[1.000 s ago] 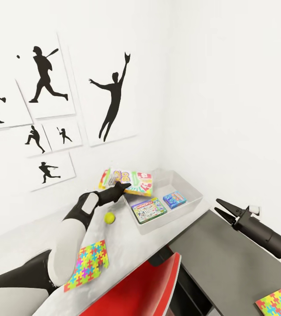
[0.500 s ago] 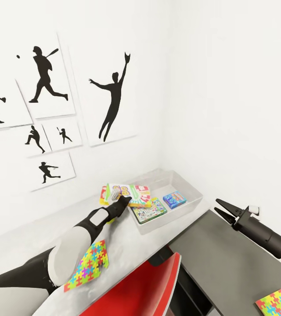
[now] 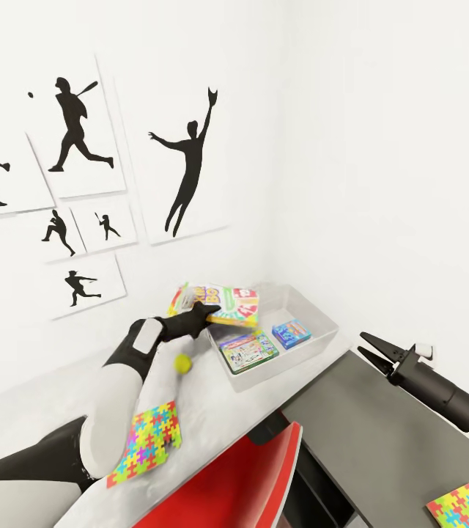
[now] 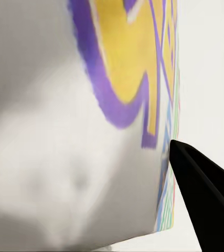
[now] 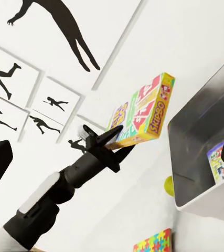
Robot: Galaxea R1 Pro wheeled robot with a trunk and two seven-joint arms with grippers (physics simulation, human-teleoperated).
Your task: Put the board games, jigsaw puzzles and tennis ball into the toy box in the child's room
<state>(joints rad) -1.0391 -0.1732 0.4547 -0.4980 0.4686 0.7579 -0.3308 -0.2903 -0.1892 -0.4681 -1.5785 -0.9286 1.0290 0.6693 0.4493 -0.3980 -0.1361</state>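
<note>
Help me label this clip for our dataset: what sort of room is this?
Most likely a child's room: sports-silhouette posters hang on the wall, and on the table are a toy box, a jigsaw puzzle and a tennis ball. The left gripper holds a board game.

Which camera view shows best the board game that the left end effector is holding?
The right wrist view: the board game shows whole, pinched by the left end effector. The head view shows its face; the left wrist view, a blurred close-up.
</note>
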